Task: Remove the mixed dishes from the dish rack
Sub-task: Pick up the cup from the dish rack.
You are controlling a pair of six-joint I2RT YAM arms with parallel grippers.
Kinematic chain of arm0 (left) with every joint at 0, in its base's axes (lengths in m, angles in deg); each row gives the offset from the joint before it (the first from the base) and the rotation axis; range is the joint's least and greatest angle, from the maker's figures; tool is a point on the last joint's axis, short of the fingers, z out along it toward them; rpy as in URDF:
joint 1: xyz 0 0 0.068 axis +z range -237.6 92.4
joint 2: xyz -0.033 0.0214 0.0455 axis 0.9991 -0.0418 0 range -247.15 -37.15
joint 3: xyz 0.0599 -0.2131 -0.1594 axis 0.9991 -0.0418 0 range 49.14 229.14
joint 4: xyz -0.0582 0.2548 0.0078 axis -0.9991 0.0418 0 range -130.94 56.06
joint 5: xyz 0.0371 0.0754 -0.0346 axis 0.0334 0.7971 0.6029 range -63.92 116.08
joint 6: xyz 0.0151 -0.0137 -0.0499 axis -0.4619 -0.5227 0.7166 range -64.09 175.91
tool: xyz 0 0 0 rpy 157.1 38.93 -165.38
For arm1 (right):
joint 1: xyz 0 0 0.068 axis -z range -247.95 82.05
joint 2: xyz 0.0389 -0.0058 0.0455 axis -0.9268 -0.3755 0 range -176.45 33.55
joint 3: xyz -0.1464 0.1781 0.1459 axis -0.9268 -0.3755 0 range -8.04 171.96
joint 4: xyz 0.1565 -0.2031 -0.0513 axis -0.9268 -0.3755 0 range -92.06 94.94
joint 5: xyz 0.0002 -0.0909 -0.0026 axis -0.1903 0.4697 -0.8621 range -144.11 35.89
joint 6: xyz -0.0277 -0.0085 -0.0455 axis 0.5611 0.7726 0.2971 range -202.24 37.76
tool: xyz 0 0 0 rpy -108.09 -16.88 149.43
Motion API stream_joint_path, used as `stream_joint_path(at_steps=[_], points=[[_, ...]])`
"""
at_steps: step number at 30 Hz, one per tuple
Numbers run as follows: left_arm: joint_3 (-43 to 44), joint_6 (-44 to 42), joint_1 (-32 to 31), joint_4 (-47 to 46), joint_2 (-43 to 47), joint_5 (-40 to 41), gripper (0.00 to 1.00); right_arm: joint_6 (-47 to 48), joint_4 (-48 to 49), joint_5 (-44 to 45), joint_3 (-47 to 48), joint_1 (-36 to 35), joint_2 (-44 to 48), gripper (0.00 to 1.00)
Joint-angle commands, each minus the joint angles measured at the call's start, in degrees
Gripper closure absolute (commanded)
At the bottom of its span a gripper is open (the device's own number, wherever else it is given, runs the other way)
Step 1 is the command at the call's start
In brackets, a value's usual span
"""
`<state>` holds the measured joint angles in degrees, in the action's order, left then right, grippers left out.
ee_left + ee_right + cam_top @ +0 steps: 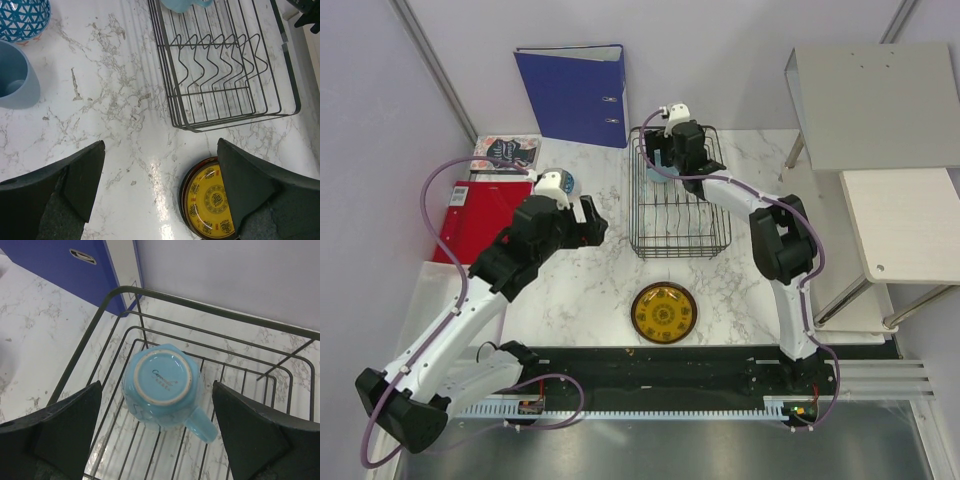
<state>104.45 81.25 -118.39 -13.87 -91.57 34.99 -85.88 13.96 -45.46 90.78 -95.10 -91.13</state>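
While the blue cup (pixel 161 377) lies upside down in the far corner of the rack (pixel 680 215), right gripper (pixel 156 390) hangs over it, jaws wide | likely light, stiff, slippery | take across body, not handle

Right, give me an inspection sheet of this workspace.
Surface: white marble table.
Job's things: dish rack holds one upturned cup, pale blue; yellow plate, blue patterned bowl and second cup lie outside it.
Clutter: blue binder, red folder, book.
Tools: left tool open above the table; right tool open over the upturned cup.
Cables: purple cables along both arms.
Surroundings: pale side tables at right.
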Motion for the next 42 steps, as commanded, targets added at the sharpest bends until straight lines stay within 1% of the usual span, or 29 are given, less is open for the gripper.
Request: stream_joint_path(at_steps=[1,9,14,16,19,20,22,23,25,26,28,29,31,32,35,42], points=[[0.24,-1.52,-0.33,-2.28,-0.87,1.2,0.01,-1.46,1.36,-2.23,4.52,0.26,-3.8,0.02],[-0.47,-1.35,-0.42,-2.37,-2.54,1.38,0.01,-2.42,-0.75,-2.67,8.84,0.61,-8.73,0.02],[-0.46,-1.52,-0.5,-2.37,-3.15,1.46,0.01,-3.48,-2.15,-2.32,11.3,0.61,-10.23,0.02],[-0.47,-1.44,-0.5,-2.55,-3.24,1.29,0.01,-3.83,-2.42,-2.05,11.39,0.61,-10.32,0.04],[-0.55,-1.35,-0.5,-2.55,-3.33,1.11,0.01,-4.27,-2.34,-1.53,10.51,0.61,-9.62,0.15],[-0.64,-1.35,-0.5,-2.55,-3.24,1.11,0.01,-4.36,-2.25,-1.26,10.16,0.61,-9.35,0.24],[-0.73,-1.26,-0.5,-2.55,-3.07,1.2,0.01,-4.62,-1.81,-0.74,8.59,0.61,-7.95,0.34],[-0.82,-1.26,-0.5,-2.55,-3.07,1.2,0.01,-4.62,-1.2,-0.56,8.05,0.7,-7.42,0.45],[-0.9,-1.17,-0.59,-2.72,-2.72,1.29,0.01,-4.89,-0.84,-0.3,6.56,0.53,-5.84,0.55],[-1.08,-1.17,-0.59,-2.72,-2.72,1.29,0.01,-4.89,-0.67,-0.03,6.21,0.61,-5.4,0.66],[-1.26,-1.0,-0.59,-2.81,-2.63,1.38,0.01,-4.97,-0.49,-0.12,4.98,0.61,-3.9,0.74],[-1.26,-0.91,-0.59,-2.81,-2.63,1.38,0.01,-4.97,-0.49,0.05,4.62,0.53,-3.38,0.86],[-1.43,-0.82,-0.5,-2.81,-2.54,1.55,0.01,-5.06,-0.4,0.14,3.4,0.61,-1.71,0.98],[-1.35,-0.82,-0.59,-2.81,-2.63,1.64,0.01,-5.15,-0.32,0.14,2.96,0.61,-1.09,1.0],[-1.52,-0.47,-0.59,-2.9,-2.37,2.08,0.01,-5.67,0.39,-0.03,0.58,0.61,2.24,1.0],[-1.17,1.28,-0.59,-2.99,-2.63,3.22,0.01,-9.45,1.44,-0.91,-4.95,0.61,14.45,1.0]])
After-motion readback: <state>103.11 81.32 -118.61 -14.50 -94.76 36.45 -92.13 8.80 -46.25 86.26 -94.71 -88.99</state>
